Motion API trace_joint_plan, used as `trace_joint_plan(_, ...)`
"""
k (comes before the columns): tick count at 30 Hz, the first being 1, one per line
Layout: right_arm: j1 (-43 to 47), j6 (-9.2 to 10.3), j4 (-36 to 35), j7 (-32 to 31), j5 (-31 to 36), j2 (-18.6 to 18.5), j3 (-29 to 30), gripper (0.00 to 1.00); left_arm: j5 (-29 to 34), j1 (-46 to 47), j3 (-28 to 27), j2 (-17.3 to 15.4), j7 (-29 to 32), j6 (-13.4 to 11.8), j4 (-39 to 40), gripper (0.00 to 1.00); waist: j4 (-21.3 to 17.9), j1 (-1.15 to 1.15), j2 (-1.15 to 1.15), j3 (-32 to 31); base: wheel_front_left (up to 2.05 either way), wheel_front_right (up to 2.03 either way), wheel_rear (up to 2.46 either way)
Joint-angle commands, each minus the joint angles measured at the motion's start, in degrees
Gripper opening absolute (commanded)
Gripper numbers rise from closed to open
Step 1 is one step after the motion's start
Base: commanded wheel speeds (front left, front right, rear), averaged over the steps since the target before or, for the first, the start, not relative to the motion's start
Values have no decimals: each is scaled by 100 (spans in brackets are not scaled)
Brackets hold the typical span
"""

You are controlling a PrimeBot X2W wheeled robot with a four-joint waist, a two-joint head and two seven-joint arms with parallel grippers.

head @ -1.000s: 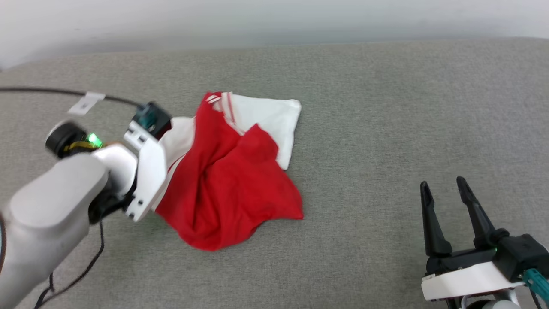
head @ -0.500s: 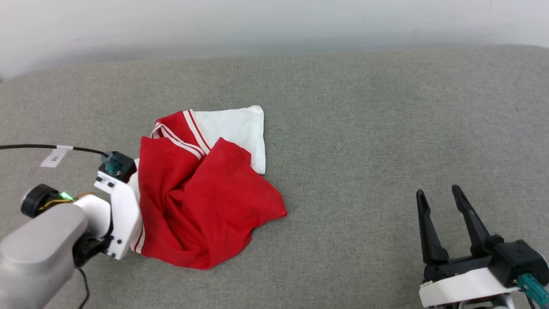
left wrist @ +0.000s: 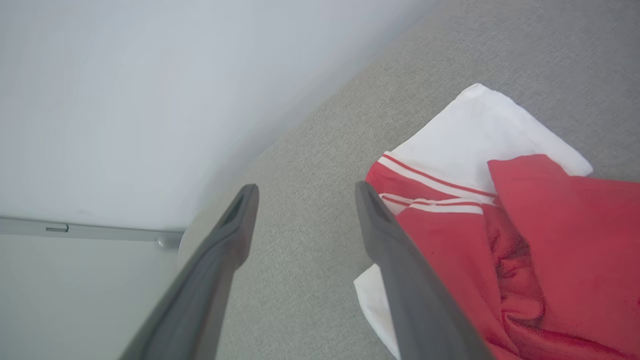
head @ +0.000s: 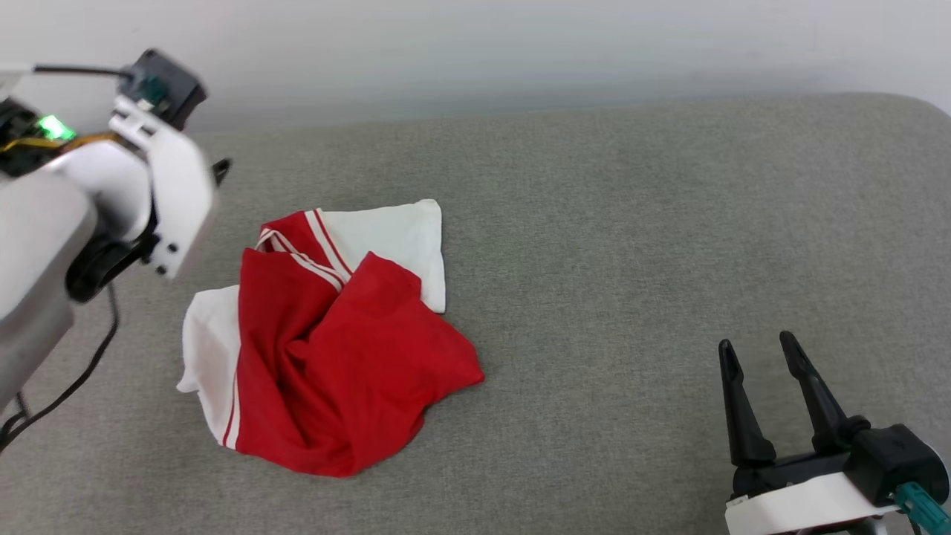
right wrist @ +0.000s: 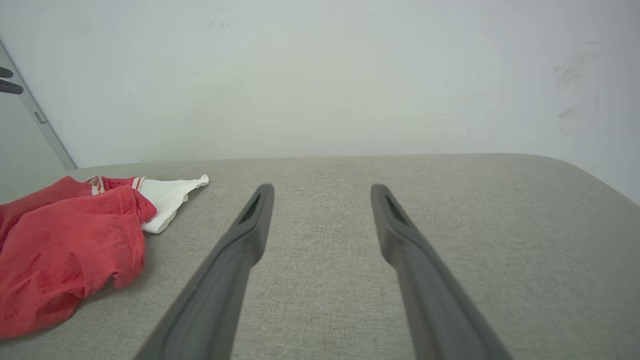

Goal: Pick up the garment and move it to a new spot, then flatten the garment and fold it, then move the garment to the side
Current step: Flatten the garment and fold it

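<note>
Loosely bunched, red over white sleeves, the garment (head: 349,364) runs diagonally between the empty, wide-open left claw (left wrist: 305,186) and right claw (head: 756,342).

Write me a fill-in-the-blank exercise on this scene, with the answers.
The garment lies crumpled, its body red and its sleeves ____.
The left tool is ____, not shut, and holds nothing.
The right tool rests apart from the garment, at the head view's lower ____.
Answers: white; open; right.
</note>
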State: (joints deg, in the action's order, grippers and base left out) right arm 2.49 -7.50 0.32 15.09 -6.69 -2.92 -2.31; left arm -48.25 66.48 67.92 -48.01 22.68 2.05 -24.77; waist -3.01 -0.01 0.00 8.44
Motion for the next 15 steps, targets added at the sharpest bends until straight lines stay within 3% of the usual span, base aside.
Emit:
trace_joint_plan(1, -73, 2, -29, 10, -21, 8, 3, 100, -3, 220, -27, 182, 139, 42, 100, 100, -86, 1, 0, 82, 0, 0, 0)
trace_joint_plan(7, -230, 2, -74, 10, -90, 9, -28, 100, -546, 658, -34, 729, 1107, 261, 79, 100, -372, 1, 0, 382, 0, 0, 0)
trace_joint_plan(15, -461, 2, -134, 10, -221, 8, -92, 100, -895, 907, 209, 1170, 2102, 444, -272, 100, -722, 1, 0, 864, 0, 0, 0)
